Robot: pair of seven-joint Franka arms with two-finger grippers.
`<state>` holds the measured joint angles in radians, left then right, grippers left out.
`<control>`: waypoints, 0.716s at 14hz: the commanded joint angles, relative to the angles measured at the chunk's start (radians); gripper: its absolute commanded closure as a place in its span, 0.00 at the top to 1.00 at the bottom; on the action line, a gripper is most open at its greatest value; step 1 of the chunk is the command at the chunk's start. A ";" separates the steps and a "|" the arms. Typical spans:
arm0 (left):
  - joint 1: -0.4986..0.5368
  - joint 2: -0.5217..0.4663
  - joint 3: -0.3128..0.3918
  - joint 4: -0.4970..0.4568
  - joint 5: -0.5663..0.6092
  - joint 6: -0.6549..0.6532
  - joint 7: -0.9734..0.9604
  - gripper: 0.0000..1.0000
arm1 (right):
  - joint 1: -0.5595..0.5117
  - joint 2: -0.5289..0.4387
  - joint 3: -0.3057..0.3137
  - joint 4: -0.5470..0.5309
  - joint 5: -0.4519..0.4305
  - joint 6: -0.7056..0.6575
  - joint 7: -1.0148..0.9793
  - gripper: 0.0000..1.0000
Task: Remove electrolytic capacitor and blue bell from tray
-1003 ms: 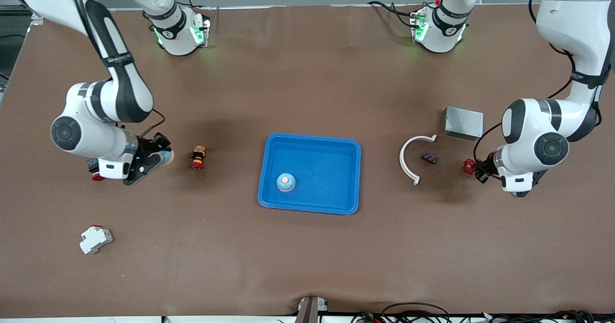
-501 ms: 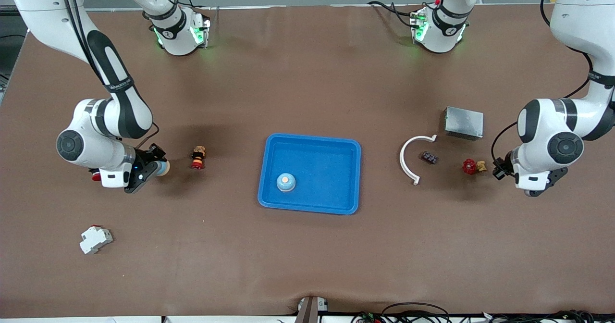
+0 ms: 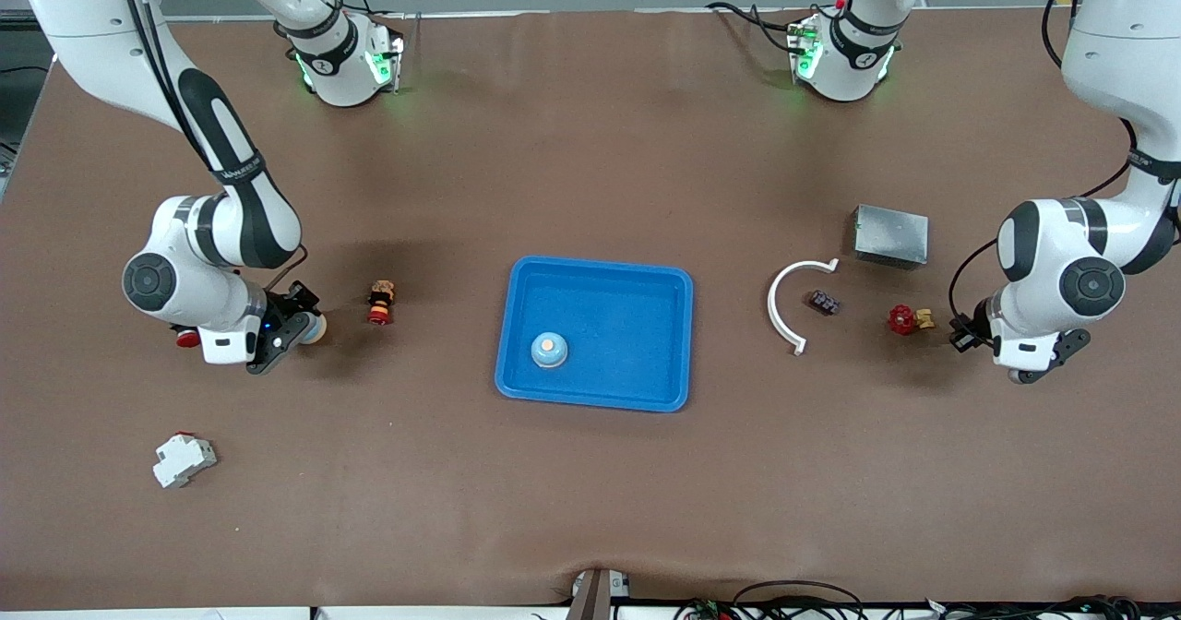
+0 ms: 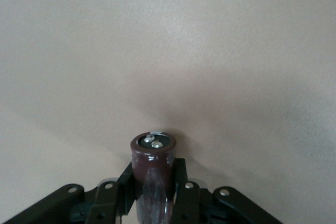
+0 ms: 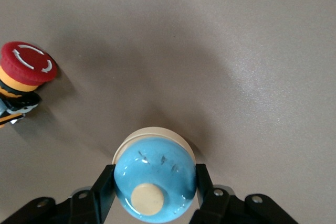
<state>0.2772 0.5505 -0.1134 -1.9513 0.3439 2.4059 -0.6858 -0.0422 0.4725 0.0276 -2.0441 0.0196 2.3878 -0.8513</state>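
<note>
While clamped, capacitor (image 4: 152, 169) protrudes between left fingers (image 4: 185, 195).

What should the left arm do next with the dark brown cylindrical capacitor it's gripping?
Probably lower and open the left gripper. Its fingers are clamped on the dark brown cylindrical capacitor over bare brown table, toward the left arm's end and well clear of the bright blue plastic tray, so setting it down here looks safe.

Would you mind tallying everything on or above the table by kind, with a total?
Tray: 1
Blue bell: 2 (in tray, in right pincer)
Capacitor: 1 (in left pincer)
Emergency stop button: 2
White breaker: 1
White curved piece: 1
Small dark part: 1
Red valve: 1
Grey metal box: 1
Total: 11
</note>
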 commanded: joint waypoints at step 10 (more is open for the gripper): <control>-0.009 -0.070 -0.057 0.119 0.024 -0.150 0.032 1.00 | -0.019 0.028 0.012 0.015 -0.013 0.014 -0.025 0.53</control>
<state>0.2768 0.5367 -0.1303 -1.8605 0.3468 2.3552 -0.6625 -0.0423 0.4880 0.0272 -2.0431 0.0177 2.3988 -0.8590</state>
